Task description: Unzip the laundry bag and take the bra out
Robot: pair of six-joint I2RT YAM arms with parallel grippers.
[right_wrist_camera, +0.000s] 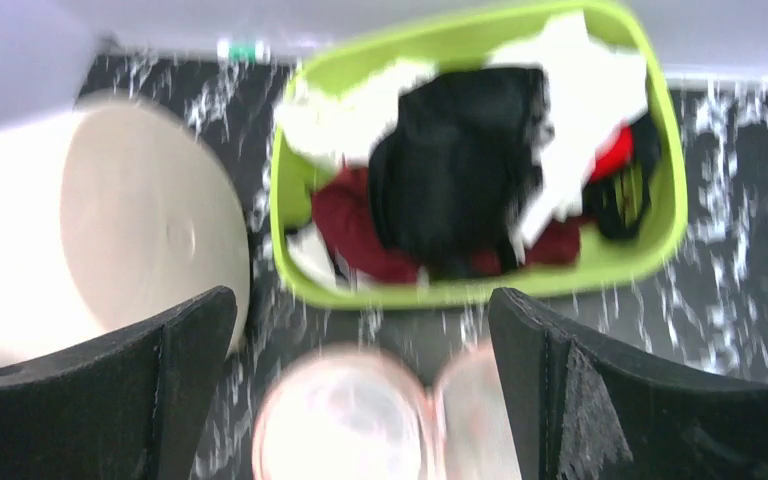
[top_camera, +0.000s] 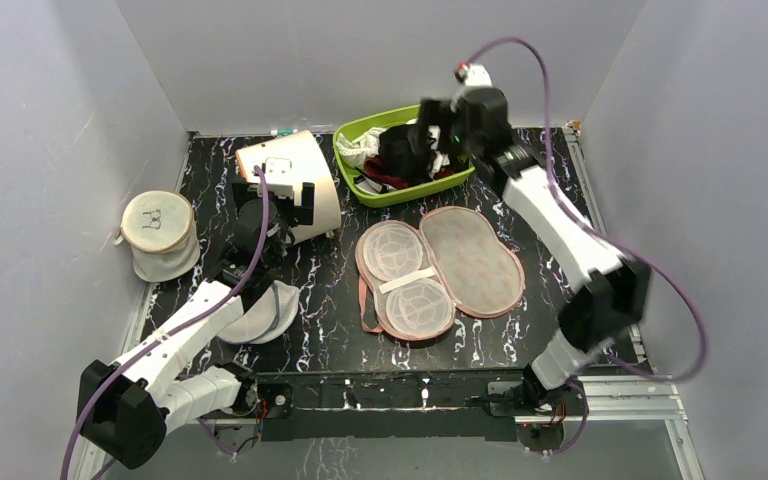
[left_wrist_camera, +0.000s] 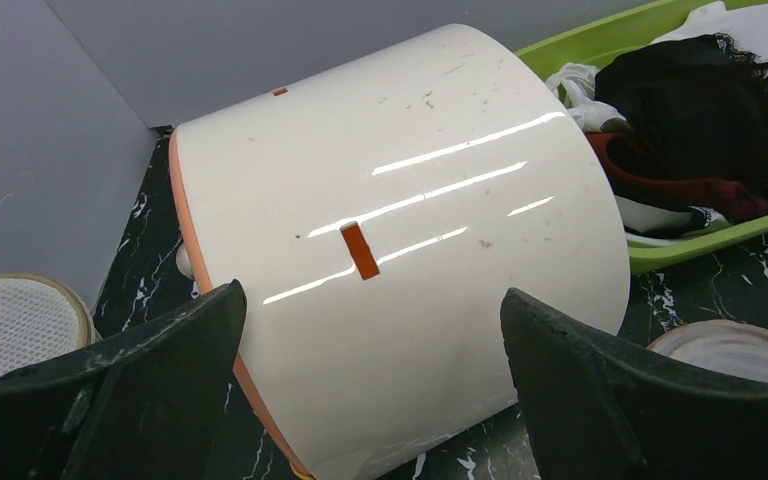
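With the left gripper (left_wrist_camera: pixel 372 310) and right gripper (right_wrist_camera: pixel 362 310) both wide apart and empty, your right finger may hook the bra (right_wrist_camera: pixel 455 170) when leaving the tray (right_wrist_camera: pixel 660 130) at upper centre.

White drum (left_wrist_camera: pixel 410 200) lies tipped beside green basket (top_camera: pixel 397 198); mesh cylinder bag (top_camera: pixel 158 235) stands far left.
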